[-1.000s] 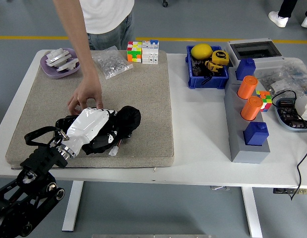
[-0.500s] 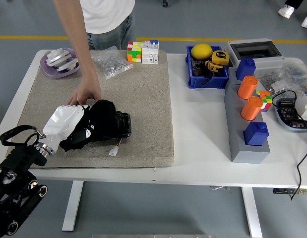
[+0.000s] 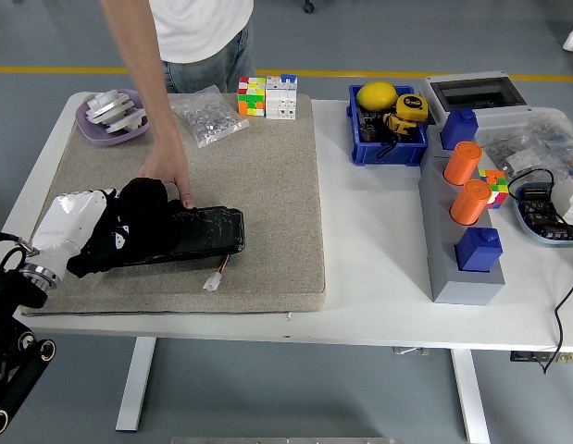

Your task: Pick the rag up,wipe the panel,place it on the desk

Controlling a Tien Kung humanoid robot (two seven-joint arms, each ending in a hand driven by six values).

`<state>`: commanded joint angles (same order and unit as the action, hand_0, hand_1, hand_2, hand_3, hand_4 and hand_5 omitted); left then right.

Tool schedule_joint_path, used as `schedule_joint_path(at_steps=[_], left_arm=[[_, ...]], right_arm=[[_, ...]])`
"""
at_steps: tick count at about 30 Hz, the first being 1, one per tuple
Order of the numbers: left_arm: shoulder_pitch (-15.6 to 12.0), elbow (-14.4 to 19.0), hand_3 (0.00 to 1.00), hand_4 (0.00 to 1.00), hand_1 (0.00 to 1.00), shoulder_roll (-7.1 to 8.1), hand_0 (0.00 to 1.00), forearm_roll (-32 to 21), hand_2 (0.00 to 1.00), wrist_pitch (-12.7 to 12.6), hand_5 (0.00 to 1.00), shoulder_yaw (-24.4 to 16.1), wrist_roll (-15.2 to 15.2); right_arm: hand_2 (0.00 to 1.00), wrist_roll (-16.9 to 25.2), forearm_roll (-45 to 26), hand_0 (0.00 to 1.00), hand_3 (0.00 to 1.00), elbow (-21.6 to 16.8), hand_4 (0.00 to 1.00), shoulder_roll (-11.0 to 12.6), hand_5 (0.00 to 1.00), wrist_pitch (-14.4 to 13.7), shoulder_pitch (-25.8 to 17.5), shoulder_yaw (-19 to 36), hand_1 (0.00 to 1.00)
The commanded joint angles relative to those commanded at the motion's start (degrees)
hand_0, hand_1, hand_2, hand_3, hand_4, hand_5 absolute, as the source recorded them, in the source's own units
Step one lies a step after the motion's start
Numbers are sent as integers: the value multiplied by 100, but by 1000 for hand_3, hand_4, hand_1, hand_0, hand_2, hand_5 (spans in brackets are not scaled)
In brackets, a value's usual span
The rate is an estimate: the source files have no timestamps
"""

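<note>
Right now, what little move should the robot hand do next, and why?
Probably sweep the rag back rightward along the black panel. The left hand holds it bunched at the panel's left end, the rest lies uncovered, and a person's hand steadies the far edge.

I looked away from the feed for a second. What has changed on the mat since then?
The left hand has dragged the black rag leftward along the black panel, uncovering its right end. It keeps hold of the rag. The person's hand still steadies the panel; everything else stayed put.
</note>
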<state>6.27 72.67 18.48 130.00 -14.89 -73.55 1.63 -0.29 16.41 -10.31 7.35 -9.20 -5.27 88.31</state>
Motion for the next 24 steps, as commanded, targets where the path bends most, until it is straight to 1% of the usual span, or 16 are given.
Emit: schedule_joint_path(at_steps=[7, 16, 21, 24], left_arm=[[-82, -75, 511, 298, 281, 22, 266, 0, 547, -3, 6, -171, 10], [-152, -103, 508, 295, 280, 18, 266, 0, 544, -22, 5, -244, 20], [-118, 72, 509, 295, 280, 18, 265, 0, 545, -45, 3, -110, 4], [-29, 170, 509, 295, 280, -2, 265, 0, 545, -77, 3, 60, 13]], right_arm=[[682, 4, 69, 770, 615, 0, 998, -13, 500, 9, -14, 68, 644], [682, 0, 10, 766, 613, 0, 998, -8, 500, -1, -40, 12, 643], [682, -4, -19, 768, 612, 0, 998, -5, 500, -3, -45, -24, 643], [682, -2, 2, 768, 612, 0, 998, 0, 500, 2, -42, 2, 643]])
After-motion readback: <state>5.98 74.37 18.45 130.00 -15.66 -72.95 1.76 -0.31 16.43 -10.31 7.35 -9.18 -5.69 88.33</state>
